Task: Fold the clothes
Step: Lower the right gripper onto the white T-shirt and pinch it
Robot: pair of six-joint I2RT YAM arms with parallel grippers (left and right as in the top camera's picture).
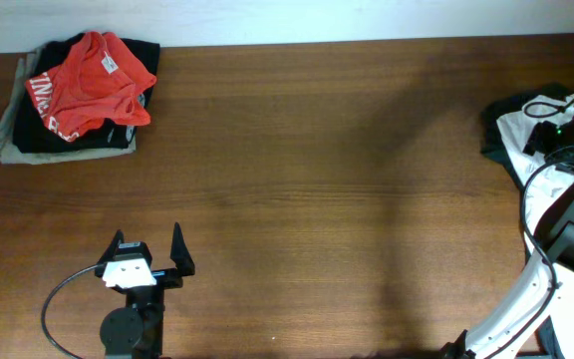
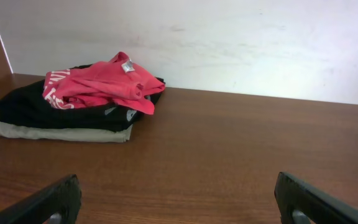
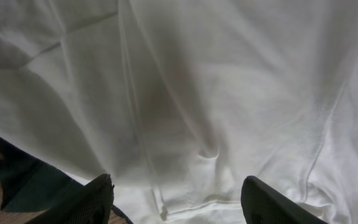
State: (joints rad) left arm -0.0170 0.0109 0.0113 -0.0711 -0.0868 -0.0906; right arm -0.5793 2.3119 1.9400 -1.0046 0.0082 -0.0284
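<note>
The clothes, a plain white T-shirt (image 1: 513,126), lie crumpled at the table's far right edge, partly under my right arm. In the right wrist view the white T-shirt (image 3: 229,93) fills nearly the whole frame, with a hem seam running between my fingers. My right gripper (image 3: 180,202) is pressed down close over the cloth, its jaws apart with the fabric bunched between them; from overhead the right gripper (image 1: 556,130) sits on the shirt. My left gripper (image 1: 148,239) rests open near the front left of the table, and the left wrist view shows the left gripper (image 2: 179,199) with nothing between its fingers.
A red garment with white lettering (image 1: 88,80) lies on a black one (image 1: 128,135) and a folded beige one (image 1: 6,140) at the back left, also in the left wrist view as the red garment (image 2: 95,84). A dark garment (image 3: 17,180) lies under the white shirt.
</note>
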